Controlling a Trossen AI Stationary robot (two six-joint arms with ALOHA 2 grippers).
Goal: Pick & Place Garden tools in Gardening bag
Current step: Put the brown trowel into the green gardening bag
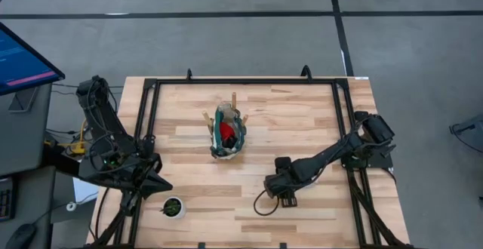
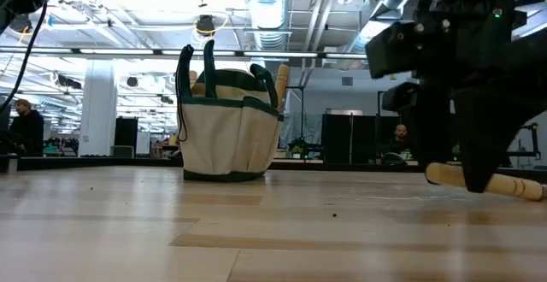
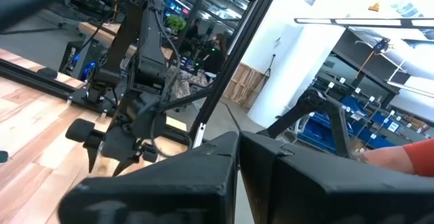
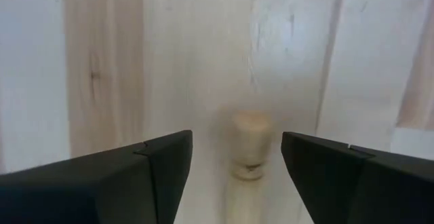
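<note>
The gardening bag (image 1: 227, 133) stands upright on its base at the table's middle, grey-green with tan walls in the low view (image 2: 229, 132). Wooden tool handles (image 1: 234, 99) stick up out of it, and a red item (image 1: 226, 132) lies inside. One tool's light wooden handle (image 4: 249, 144) lies flat on the table; it also shows in the low view (image 2: 487, 181). My right gripper (image 4: 237, 166) is open, low over the table, one finger on either side of the handle's free end, with a gap to each. My left gripper (image 1: 156, 182) is shut and empty at the table's left edge.
A small round white pot with green in it (image 1: 173, 207) stands near the front left, close to my left gripper. A black metal frame (image 1: 241, 81) runs around the table. Bare wood lies between the bag and my right gripper (image 1: 285, 191).
</note>
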